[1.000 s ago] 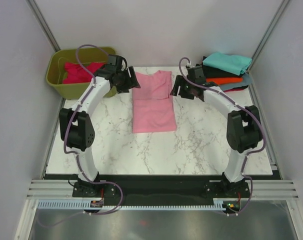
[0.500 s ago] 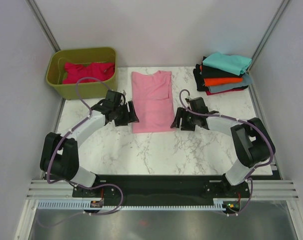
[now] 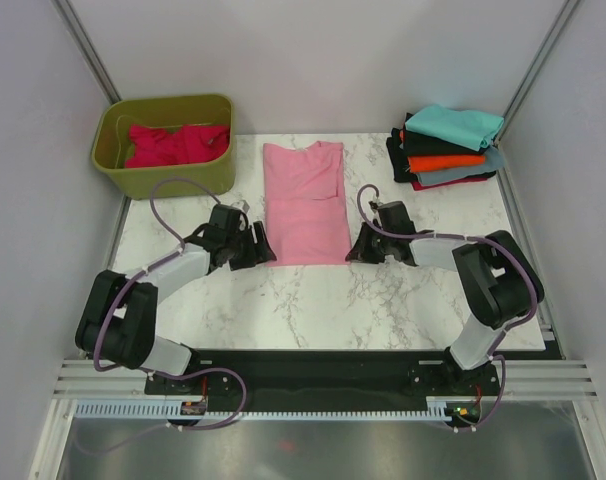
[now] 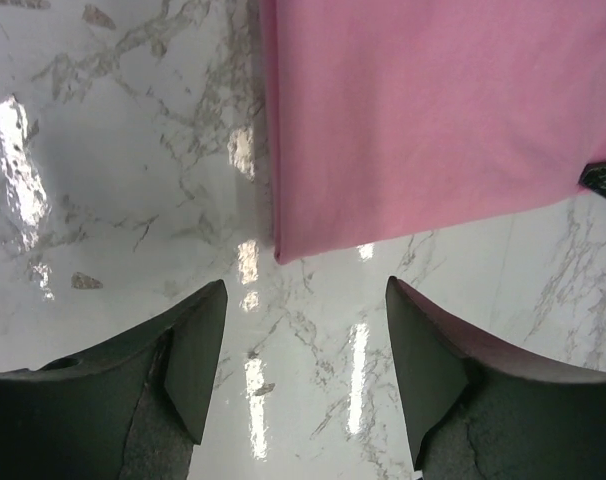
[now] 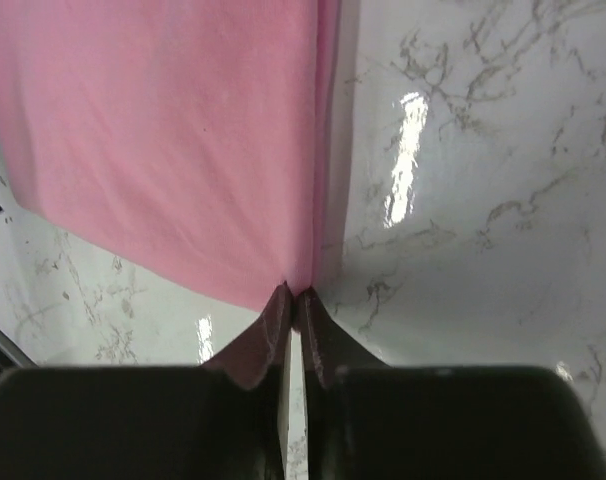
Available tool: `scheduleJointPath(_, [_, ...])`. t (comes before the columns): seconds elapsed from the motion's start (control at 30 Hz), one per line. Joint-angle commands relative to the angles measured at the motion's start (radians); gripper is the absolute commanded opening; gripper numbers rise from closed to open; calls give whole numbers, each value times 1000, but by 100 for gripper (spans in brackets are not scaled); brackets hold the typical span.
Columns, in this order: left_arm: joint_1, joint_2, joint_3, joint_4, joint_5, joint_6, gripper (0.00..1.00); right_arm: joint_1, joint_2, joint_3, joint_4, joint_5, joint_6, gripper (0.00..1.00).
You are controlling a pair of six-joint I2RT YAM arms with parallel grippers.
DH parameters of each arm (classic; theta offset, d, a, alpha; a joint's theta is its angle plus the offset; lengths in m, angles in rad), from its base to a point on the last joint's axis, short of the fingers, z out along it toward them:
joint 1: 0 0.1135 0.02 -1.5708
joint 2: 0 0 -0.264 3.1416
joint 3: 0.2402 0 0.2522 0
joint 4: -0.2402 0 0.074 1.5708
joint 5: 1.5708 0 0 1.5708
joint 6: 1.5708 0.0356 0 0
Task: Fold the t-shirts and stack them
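The right gripper (image 5: 295,300) is clamped on the lengthwise-folded light pink t-shirt's (image 3: 305,205) near corner, the left gripper (image 4: 305,300) is held open; the crimson t-shirt (image 3: 173,143) is not yet folded.

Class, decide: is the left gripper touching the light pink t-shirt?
Apart. The left wrist view shows bare marble tabletop between the open left gripper and the near corner of the light pink t-shirt.

- The top view looks down from high above the near side, over the whole table (image 3: 403,300).
- Both wrist views sit close and low, sharing the near edge of the pink shirt (image 4: 433,110).
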Motion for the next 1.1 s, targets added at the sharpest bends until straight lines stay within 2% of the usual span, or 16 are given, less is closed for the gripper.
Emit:
scheduleJointPath(0.0, [1, -24, -56, 122, 11, -39, 72, 3, 30, -26, 60, -10, 4, 9])
scheduleJointPath(0.07, [1, -14, -70, 145, 14, -41, 72, 3, 33, -32, 67, -10, -1, 4])
scheduleJointPath(0.23, [1, 28, -100, 211, 2, -47, 70, 3, 38, -37, 67, -17, -4, 0])
scheduleJointPath(0.37, [1, 52, -110, 250, -16, -47, 68, 3, 39, -42, 66, -18, -10, 0])
scheduleJointPath(0.53, [1, 85, -123, 277, -27, -50, 61, 3, 47, -48, 66, -23, -13, 0])
scheduleJointPath(0.57, [1, 88, -128, 288, -29, -55, 58, 3, 47, -48, 66, -24, -12, 0])
scheduleJointPath(0.6, [1, 91, -143, 314, -27, -59, 49, 3, 45, -49, 66, -24, -13, 0])
scheduleJointPath(0.67, [1, 90, -154, 334, -15, -70, 41, 3, 41, -55, 66, -23, -16, 0])
scheduleJointPath(0.7, [1, 91, -162, 345, -7, -72, 35, 3, 39, -57, 67, -21, -16, 0])
scheduleJointPath(0.8, [-3, 79, -176, 359, 23, -79, 26, 2, 32, -63, 66, -23, -18, 0])
scheduleJointPath(0.87, [-20, 69, -182, 363, 25, -81, 25, 2, 25, -68, 66, -24, -19, 0])
scheduleJointPath(0.97, [-49, 58, -197, 363, 13, -81, 13, 2, 9, -80, 69, -33, -16, 0])
scheduleJointPath(1.0, [-54, 56, -205, 363, 4, -85, 6, 3, 1, -84, 70, -35, -15, 0])
scheduleJointPath(1.07, [-64, 45, -214, 363, 0, -92, 2, 2, -20, -104, 72, -33, -13, 0])
